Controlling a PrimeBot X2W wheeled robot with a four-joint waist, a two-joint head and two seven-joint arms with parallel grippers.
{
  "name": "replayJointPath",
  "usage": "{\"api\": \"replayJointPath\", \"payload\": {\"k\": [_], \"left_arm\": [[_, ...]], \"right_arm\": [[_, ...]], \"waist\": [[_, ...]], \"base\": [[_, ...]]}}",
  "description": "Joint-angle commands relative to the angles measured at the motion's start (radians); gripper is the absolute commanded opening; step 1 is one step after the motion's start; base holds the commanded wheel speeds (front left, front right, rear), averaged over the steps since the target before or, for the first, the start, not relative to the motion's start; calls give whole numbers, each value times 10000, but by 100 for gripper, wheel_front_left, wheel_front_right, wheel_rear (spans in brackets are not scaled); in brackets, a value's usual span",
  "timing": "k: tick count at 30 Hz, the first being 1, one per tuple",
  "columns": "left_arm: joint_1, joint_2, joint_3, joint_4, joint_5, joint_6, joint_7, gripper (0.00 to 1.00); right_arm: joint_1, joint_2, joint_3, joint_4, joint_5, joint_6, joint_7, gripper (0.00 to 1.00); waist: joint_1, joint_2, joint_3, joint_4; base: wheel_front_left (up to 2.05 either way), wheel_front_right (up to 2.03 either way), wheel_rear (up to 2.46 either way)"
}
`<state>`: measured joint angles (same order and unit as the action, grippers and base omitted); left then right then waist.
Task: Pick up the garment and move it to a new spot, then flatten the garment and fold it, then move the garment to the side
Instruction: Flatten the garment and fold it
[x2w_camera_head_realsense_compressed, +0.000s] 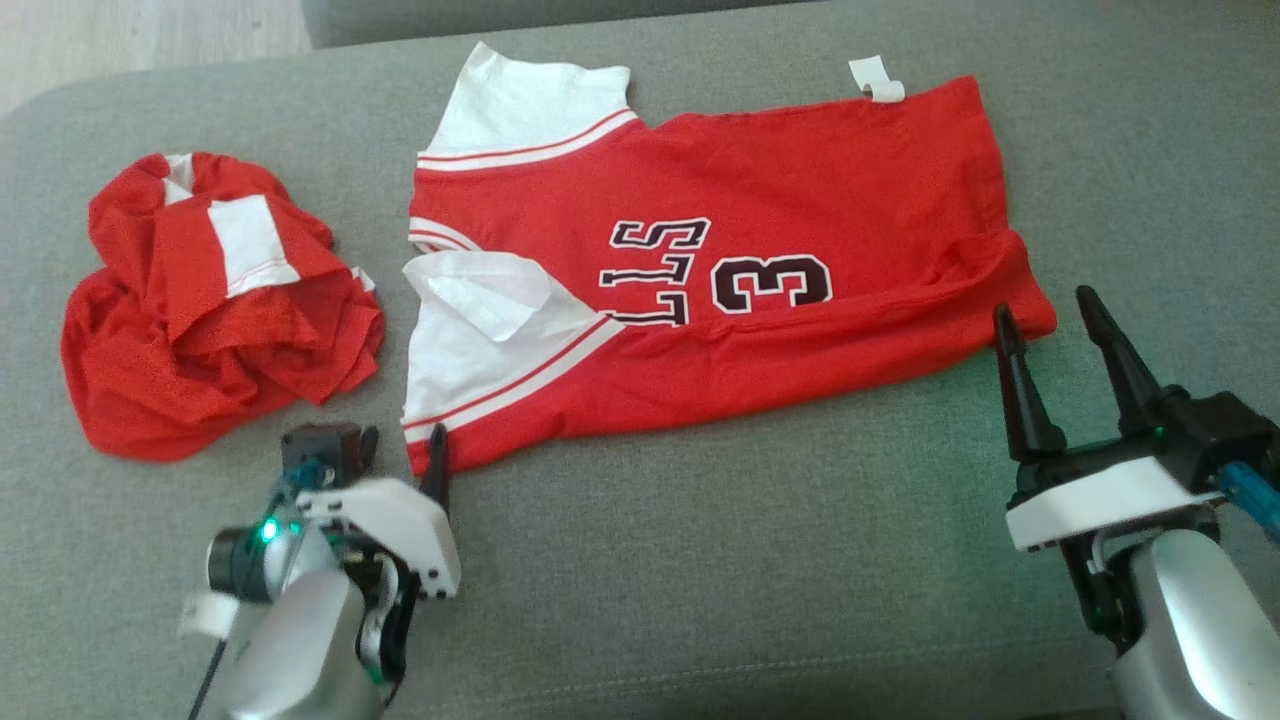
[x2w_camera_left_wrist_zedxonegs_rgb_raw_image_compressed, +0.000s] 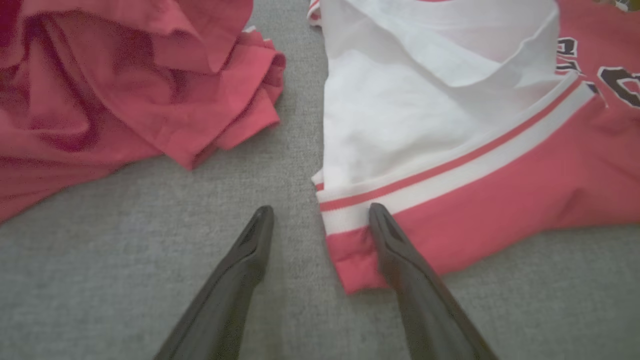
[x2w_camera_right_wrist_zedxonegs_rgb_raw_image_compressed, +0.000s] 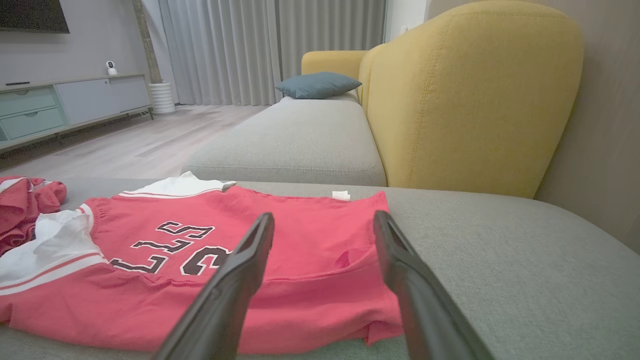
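The garment (x2w_camera_head_realsense_compressed: 760, 260) is a red jersey with white sleeves and a dark "3". It lies spread flat, sideways, on the grey sofa cushion (x2w_camera_head_realsense_compressed: 700, 560). My left gripper (x2w_camera_head_realsense_compressed: 400, 452) is open at the jersey's near left corner. In the left wrist view the left gripper (x2w_camera_left_wrist_zedxonegs_rgb_raw_image_compressed: 320, 210) straddles the striped sleeve edge (x2w_camera_left_wrist_zedxonegs_rgb_raw_image_compressed: 450, 170): one finger is over the cloth, the other over bare cushion. My right gripper (x2w_camera_head_realsense_compressed: 1045, 305) is open at the near right hem corner. In the right wrist view the right gripper (x2w_camera_right_wrist_zedxonegs_rgb_raw_image_compressed: 322, 216) points across the jersey (x2w_camera_right_wrist_zedxonegs_rgb_raw_image_compressed: 300, 225) and holds nothing.
A second red and white garment (x2w_camera_head_realsense_compressed: 215, 300) lies crumpled left of the jersey, also seen as a crumpled heap (x2w_camera_left_wrist_zedxonegs_rgb_raw_image_compressed: 125, 85). Beyond the cushion are a yellow sofa back (x2w_camera_right_wrist_zedxonegs_rgb_raw_image_compressed: 475, 95), a blue pillow (x2w_camera_right_wrist_zedxonegs_rgb_raw_image_compressed: 317, 84), a grey seat (x2w_camera_right_wrist_zedxonegs_rgb_raw_image_compressed: 295, 145) and wooden floor (x2w_camera_right_wrist_zedxonegs_rgb_raw_image_compressed: 130, 145).
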<state>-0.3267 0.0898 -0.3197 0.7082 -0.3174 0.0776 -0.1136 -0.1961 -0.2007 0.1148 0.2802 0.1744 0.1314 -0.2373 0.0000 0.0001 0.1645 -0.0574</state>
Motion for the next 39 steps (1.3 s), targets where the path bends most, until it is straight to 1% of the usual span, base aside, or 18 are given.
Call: {"api": "replayJointPath", "payload": {"k": [1,3,4,5,6,8,12,15,18,21,23,33,39], "left_arm": [[-484,234,147,35,131,-23,148,100],[-649,242,60,257,158,-81,273,100],[-714,224,15,330,130,-178,316,100],[-778,210,-55,370,130,-292,317,44],[-842,198,-115,376,139,-381,259,0],[-970,184,-136,321,147,-413,4,0],[-1195,131,-176,-67,185,-454,-738,0],[-1335,93,-143,-559,265,-294,-1144,0],[-1409,94,-58,-1184,375,-85,-1358,0],[-1382,126,14,-1759,476,33,-1439,0],[-1293,141,-1,-2005,522,33,-1457,0],[-1006,164,-193,-2385,601,-64,-1474,0],[-1061,151,-301,-2423,589,-100,-1476,0]], "right_arm": [[-378,-43,47,-328,-67,-7,40,100],[-470,-54,-37,-226,-104,-7,191,100],[-536,-37,-108,-141,-127,-7,305,100],[-611,-12,-171,-46,-158,-7,431,100],[-693,29,-247,74,-180,-7,589,100],[-880,137,-488,407,-251,-7,1010,100],[-1329,502,-1308,1293,-468,-7,1989,100],[-1635,672,-1909,1948,-800,-7,2595,100],[-1908,825,-2442,2462,-1078,-7,2939,100],[-2091,957,-2834,2839,-1328,-7,3102,100],[-2169,1050,-2998,3065,-1447,-7,3178,100],[-2620,1291,-3453,4046,-1857,-7,3296,100],[-3096,1345,-3519,4607,-1967,-7,3192,100]], "waist": [[0,-1,86,-26],[0,-1,162,-27],[0,-1,196,-16],[0,-1,223,4],[0,-1,247,32],[0,-1,286,111],[0,-1,326,382],[0,-1,354,646],[0,-1,388,886],[0,-1,404,1076],[0,-1,406,1140],[0,-1,513,1159],[0,-1,759,1203]], "base": [[0,0,0],[0,0,0],[0,0,0],[0,0,0],[0,0,0],[0,0,0],[0,0,0],[0,0,0],[0,0,0],[0,0,0],[0,0,0],[0,0,0],[0,0,0]]}}
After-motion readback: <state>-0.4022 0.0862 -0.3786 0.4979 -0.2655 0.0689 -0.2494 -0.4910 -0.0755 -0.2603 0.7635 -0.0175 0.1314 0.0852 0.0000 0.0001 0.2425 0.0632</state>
